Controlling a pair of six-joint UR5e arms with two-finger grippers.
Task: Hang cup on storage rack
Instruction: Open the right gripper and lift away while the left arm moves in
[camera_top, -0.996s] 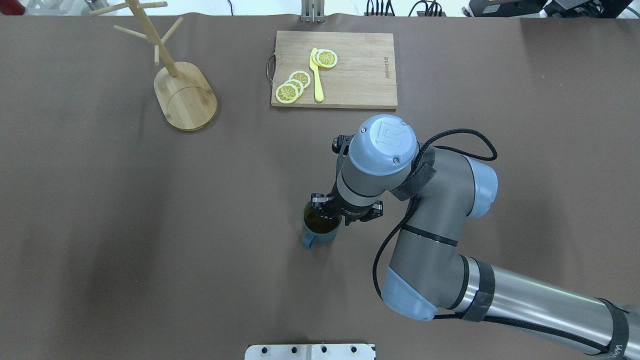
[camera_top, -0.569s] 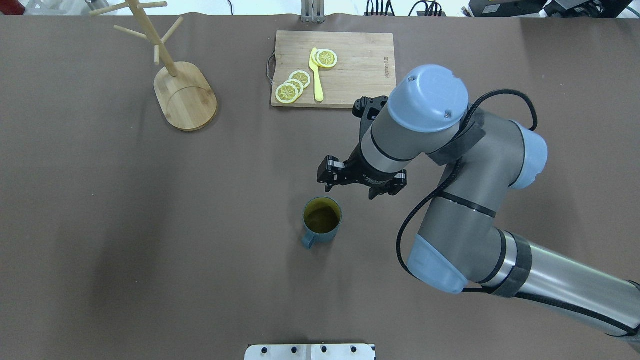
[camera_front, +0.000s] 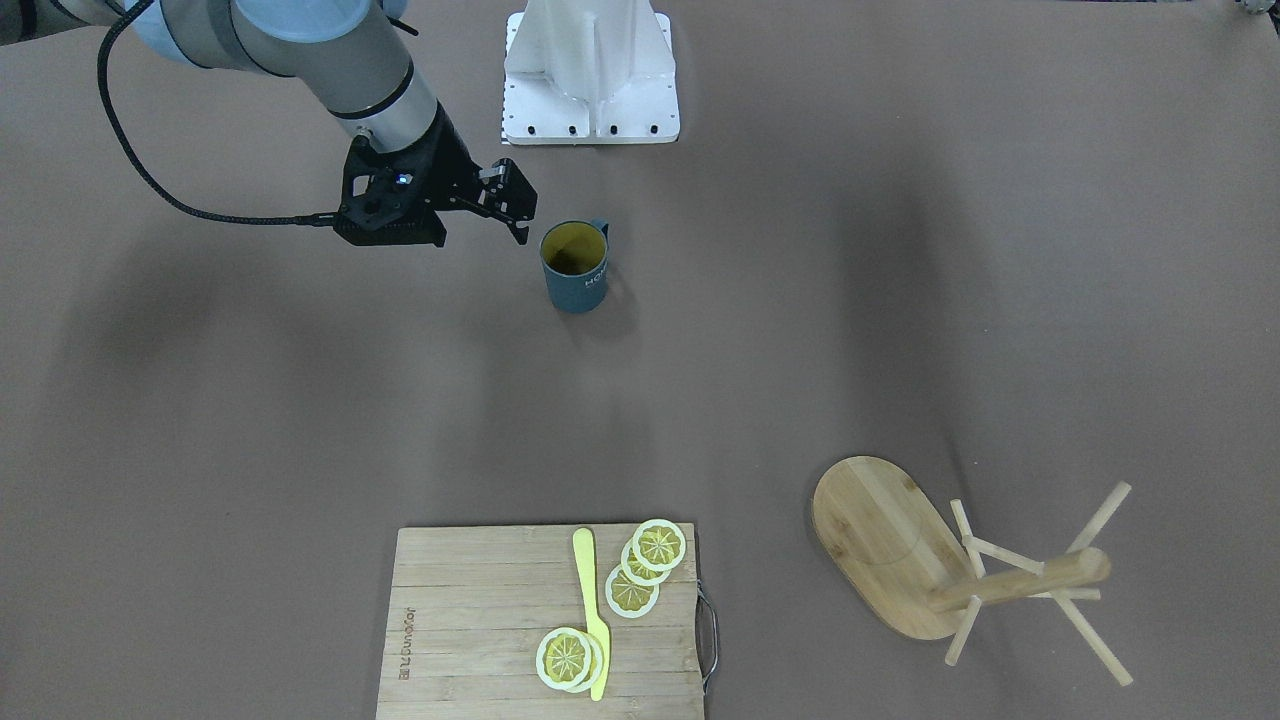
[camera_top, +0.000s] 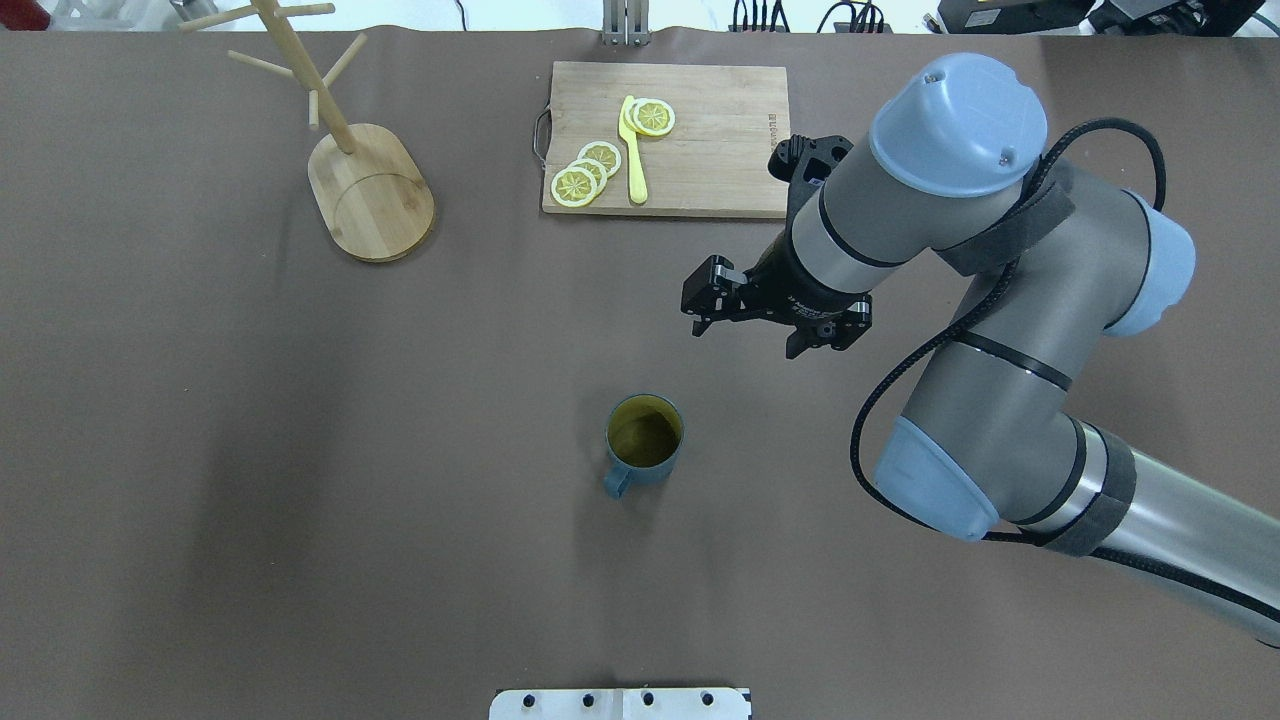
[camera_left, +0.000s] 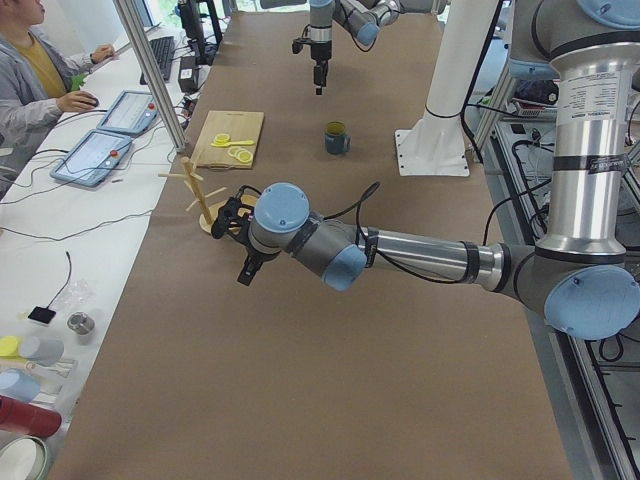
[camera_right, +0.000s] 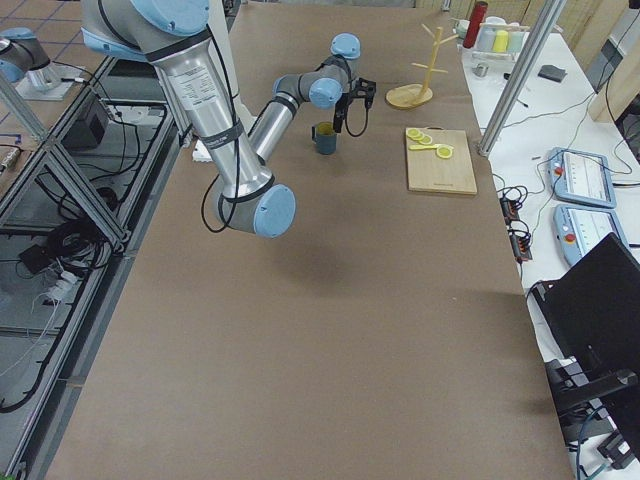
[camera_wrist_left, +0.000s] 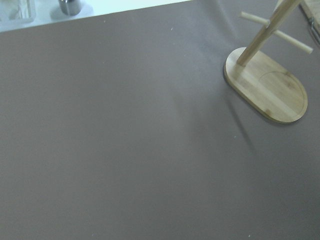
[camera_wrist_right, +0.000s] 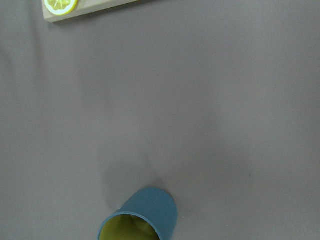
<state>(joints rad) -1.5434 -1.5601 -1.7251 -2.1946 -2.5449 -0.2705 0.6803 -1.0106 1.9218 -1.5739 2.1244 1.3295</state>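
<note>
The cup, dark teal with a yellow-green inside, stands upright on the brown table, its handle toward the robot; it also shows in the front-facing view and at the bottom of the right wrist view. My right gripper is open and empty. It hovers beyond and to the right of the cup, apart from it. The bamboo storage rack stands at the far left with bare pegs. My left gripper shows only in the exterior left view, near the rack; it is open.
A rectangular wooden cutting board with lemon slices and a yellow knife lies at the far middle, just behind my right wrist. The white robot base plate is at the near edge. An operator sits beyond the table.
My right gripper was down at the cup's rim. It has let go, risen and moved back and to the right. The cup stays where it stood.
</note>
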